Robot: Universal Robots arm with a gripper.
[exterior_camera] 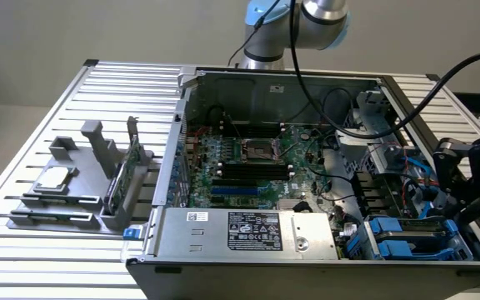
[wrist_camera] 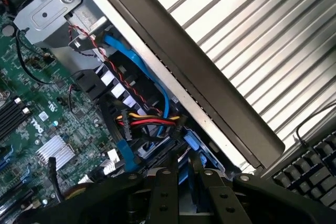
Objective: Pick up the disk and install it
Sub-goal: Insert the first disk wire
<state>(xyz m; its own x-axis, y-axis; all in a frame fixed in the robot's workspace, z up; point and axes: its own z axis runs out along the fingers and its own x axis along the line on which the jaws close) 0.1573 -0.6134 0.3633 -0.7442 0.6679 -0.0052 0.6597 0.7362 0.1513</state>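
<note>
Open PC case (exterior_camera: pixel 307 278) on slatted tabletop (exterior_camera: pixel 32 265); hand (wrist_camera: pixel 184 177) low over its drive-bay corner, grip nearly shut, whether on something can't tell. Disk (exterior_camera: pixel 411 232) in blue carrier (exterior_camera: pixel 387 228) sits there: prob. heavy, rigid, shock-sensitive; grab by carrier's side rails.

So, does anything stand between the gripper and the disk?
Nothing visible does. The gripper hangs close over the disk in the corner bay of the case. A red-and-yellow wire bundle and a blue cable run close alongside.
</note>
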